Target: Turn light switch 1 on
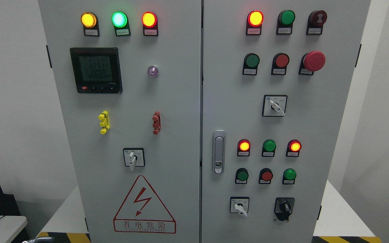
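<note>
A grey electrical cabinet with two doors fills the head view. Its left door (167, 111) carries one white rotary selector switch (133, 158), handle pointing down. On the right door (302, 125) are two white selector switches (275, 106) (240, 206), both handles pointing down-right, and a black knob switch (284, 206). The labels are too small to read, so I cannot tell which one is switch 1. Only a grey metallic sliver (37, 240) at the bottom left edge shows of my left hand. The right hand is out of view.
Lit indicator lamps run along the top: yellow (88, 20), green (119, 19), red (149, 19) and red (255, 18). A digital meter (96, 70), a red mushroom stop button (314, 60), a door handle (218, 152) and several push buttons also sit on the panels.
</note>
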Controlling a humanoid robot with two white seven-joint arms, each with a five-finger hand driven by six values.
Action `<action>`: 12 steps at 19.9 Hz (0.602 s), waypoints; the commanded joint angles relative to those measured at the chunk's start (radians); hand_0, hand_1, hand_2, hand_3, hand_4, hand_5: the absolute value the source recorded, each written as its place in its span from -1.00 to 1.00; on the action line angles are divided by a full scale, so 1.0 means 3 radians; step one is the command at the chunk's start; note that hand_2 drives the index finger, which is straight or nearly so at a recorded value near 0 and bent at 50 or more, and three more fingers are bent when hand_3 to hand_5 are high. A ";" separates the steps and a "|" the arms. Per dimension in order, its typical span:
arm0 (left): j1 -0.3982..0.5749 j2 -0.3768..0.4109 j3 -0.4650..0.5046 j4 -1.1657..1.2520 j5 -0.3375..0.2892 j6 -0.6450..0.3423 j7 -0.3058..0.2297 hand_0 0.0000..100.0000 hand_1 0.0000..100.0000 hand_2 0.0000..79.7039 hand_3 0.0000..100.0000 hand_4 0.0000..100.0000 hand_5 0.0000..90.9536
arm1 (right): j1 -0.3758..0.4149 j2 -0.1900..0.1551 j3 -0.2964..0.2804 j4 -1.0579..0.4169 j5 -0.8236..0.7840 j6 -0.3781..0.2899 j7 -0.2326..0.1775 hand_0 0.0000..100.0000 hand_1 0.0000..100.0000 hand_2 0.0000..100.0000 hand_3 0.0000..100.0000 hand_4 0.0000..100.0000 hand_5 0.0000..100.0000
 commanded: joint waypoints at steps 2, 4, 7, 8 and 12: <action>-0.0130 -0.0061 -0.0817 -0.0050 -0.0079 0.0200 0.0221 -0.44 -0.29 0.07 0.44 0.53 0.61 | -0.0001 0.0004 0.0077 0.0000 0.0015 -0.0001 0.0004 -0.76 -0.22 -1.00 -1.00 -1.00 -1.00; -0.0182 -0.0076 -0.0858 -0.0050 -0.0110 0.0312 0.0287 -0.46 -0.28 0.08 0.47 0.59 0.68 | -0.0001 -0.0001 0.0077 0.0000 0.0015 -0.0001 -0.0001 -0.76 -0.22 -1.00 -1.00 -1.00 -1.00; -0.0279 -0.0081 -0.0868 -0.0045 -0.0115 0.0430 0.0333 -0.48 -0.25 0.09 0.50 0.66 0.79 | -0.0001 -0.0001 0.0077 0.0000 0.0015 -0.0001 -0.0001 -0.76 -0.22 -1.00 -1.00 -1.00 -1.00; -0.0314 -0.0091 -0.0874 -0.0035 -0.0121 0.0441 0.0339 -0.48 -0.24 0.09 0.51 0.68 0.83 | -0.0001 -0.0001 0.0077 0.0000 0.0015 -0.0001 -0.0001 -0.76 -0.22 -1.00 -1.00 -1.00 -1.00; -0.0427 -0.0107 -0.0945 -0.0024 -0.0146 0.0650 0.0461 -0.50 -0.22 0.12 0.55 0.72 0.90 | 0.0004 -0.0001 0.0077 0.0000 0.0015 -0.0001 -0.0001 -0.76 -0.22 -1.00 -1.00 -1.00 -1.00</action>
